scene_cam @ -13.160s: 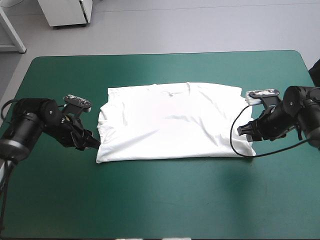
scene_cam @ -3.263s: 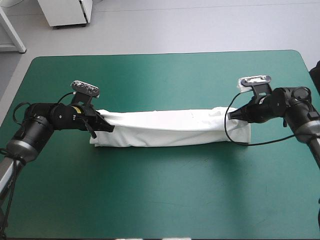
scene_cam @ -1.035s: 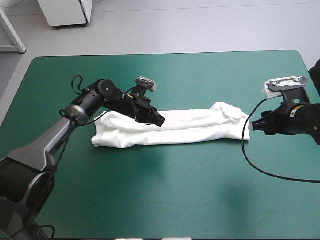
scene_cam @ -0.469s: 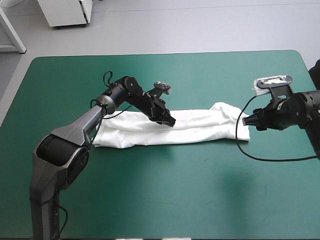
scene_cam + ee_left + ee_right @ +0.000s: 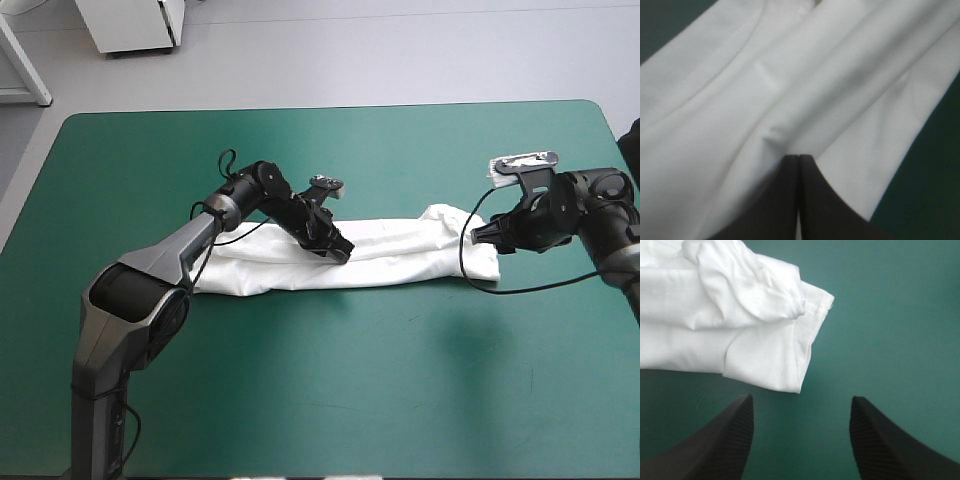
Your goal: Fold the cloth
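Observation:
The white T-shirt (image 5: 400, 255) lies as a long folded strip across the middle of the table, its right end bunched. My left gripper (image 5: 343, 250) reaches far over the strip's middle, shut, its tips resting on the cloth. In the left wrist view the black fingers (image 5: 799, 157) meet in one arch against the T-shirt (image 5: 740, 100), with a small pucker just ahead of them. My right gripper (image 5: 478, 237) hovers at the strip's right end, open. In the right wrist view its fingers (image 5: 800, 400) stand apart over bare cover, with the T-shirt's hemmed corner (image 5: 715, 325) just ahead and to one side.
The teal-green cover (image 5: 300, 400) stretches broad and bare in front of the strip, and a narrower band lies behind it toward the far edge. The left arm lies low over the strip's left half.
The left gripper has moved far right along the strip and closed. The right gripper has moved in toward the strip's right end, staying open.

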`<act>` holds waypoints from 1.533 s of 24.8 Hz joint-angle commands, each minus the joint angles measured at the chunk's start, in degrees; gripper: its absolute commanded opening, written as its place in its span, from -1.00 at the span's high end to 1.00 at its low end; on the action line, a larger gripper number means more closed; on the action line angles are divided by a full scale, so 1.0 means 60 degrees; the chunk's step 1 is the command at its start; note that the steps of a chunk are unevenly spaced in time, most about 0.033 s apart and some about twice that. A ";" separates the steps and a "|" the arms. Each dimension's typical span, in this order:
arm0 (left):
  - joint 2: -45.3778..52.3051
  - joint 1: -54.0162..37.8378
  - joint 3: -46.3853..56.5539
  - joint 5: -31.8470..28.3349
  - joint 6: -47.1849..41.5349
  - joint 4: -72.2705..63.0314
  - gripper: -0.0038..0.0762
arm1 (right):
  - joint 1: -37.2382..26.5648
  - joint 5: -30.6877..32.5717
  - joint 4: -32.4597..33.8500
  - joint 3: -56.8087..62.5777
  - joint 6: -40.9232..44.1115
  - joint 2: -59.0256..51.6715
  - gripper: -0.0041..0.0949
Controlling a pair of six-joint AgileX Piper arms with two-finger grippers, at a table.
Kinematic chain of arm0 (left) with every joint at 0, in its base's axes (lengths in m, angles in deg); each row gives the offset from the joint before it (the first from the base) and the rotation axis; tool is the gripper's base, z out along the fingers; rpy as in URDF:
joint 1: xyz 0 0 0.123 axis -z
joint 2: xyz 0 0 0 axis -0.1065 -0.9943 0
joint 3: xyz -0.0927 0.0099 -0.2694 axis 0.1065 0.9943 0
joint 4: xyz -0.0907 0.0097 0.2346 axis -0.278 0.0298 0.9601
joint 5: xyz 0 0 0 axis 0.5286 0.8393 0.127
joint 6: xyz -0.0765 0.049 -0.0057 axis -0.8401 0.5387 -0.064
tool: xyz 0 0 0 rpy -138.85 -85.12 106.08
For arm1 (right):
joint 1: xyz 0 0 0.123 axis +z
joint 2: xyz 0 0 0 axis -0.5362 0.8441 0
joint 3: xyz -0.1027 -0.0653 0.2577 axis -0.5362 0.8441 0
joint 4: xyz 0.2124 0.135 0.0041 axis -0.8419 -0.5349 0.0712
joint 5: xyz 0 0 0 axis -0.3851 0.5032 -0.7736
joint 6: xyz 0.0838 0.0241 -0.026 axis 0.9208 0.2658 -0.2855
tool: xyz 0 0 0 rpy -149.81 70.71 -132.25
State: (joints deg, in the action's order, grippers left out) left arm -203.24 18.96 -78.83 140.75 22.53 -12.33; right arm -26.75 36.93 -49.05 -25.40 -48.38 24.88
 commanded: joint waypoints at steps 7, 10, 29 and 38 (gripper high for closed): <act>0.0468 0.0207 -0.0222 0.0158 -0.0130 -0.0090 0.96 | -0.1851 -0.0276 -0.3272 -0.0302 -0.1429 0.1215 -0.24; 0.0468 0.0207 -0.0222 0.0158 -0.0108 -0.0106 0.96 | -0.1938 0.0005 -0.3698 -0.0308 -0.1748 0.1846 -0.24; 0.0468 0.0189 -0.0222 0.0258 0.0050 0.0014 0.96 | -0.1952 0.0317 -0.4131 -0.1805 -0.1982 0.4175 -0.29; 0.0468 0.0189 -0.0222 0.0258 0.0089 0.0052 0.96 | -0.1914 0.0469 -0.5187 -0.1805 -0.2243 0.4884 -0.19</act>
State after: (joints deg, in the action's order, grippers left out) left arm -203.28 19.67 -78.99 141.63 23.02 -11.51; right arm -38.49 39.66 -76.51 -35.71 -60.57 54.35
